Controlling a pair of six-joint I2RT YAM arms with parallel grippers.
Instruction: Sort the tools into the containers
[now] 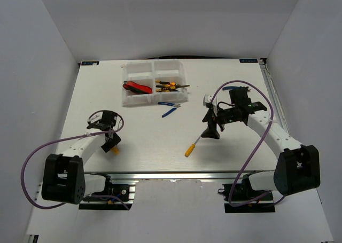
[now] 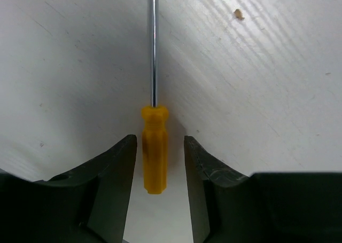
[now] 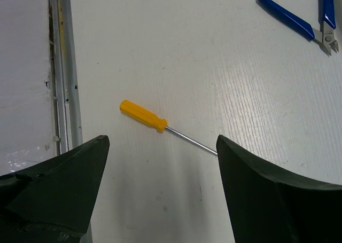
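While both my arms reach out over the white surface [image 1: 139,131] in the top view, my left gripper [image 1: 112,145] points down at the near left, with the yellow plastic handle of a thin steel-shafted screwdriver [image 1: 115,150] showing at its tips. My right gripper [image 1: 211,133] hangs over the middle right. A second yellow-handled screwdriver [image 1: 193,146] lies flat just beside it, on the near left side. Blue-handled pliers [image 1: 170,109] lie on the surface just in front of the white translucent plastic organiser tray [image 1: 140,71] at the far edge. One tray compartment holds red-and-black cutters [image 1: 136,87], and the compartment to their right holds yellow-and-black-handled pliers [image 1: 170,85].

From my left wrist, the first screwdriver lies straight between my two dark fingers [image 2: 115,173], handle toward me and shaft running away. A narrow gap shows on each side of the handle, so this gripper straddles it without pinching it.

From my right wrist, my gripper stands spread wide and holds nothing. The second screwdriver lies on the surface below the gap, handle to the left and shaft slanting toward my right finger. The blue-handled pliers sit well apart at the upper right.
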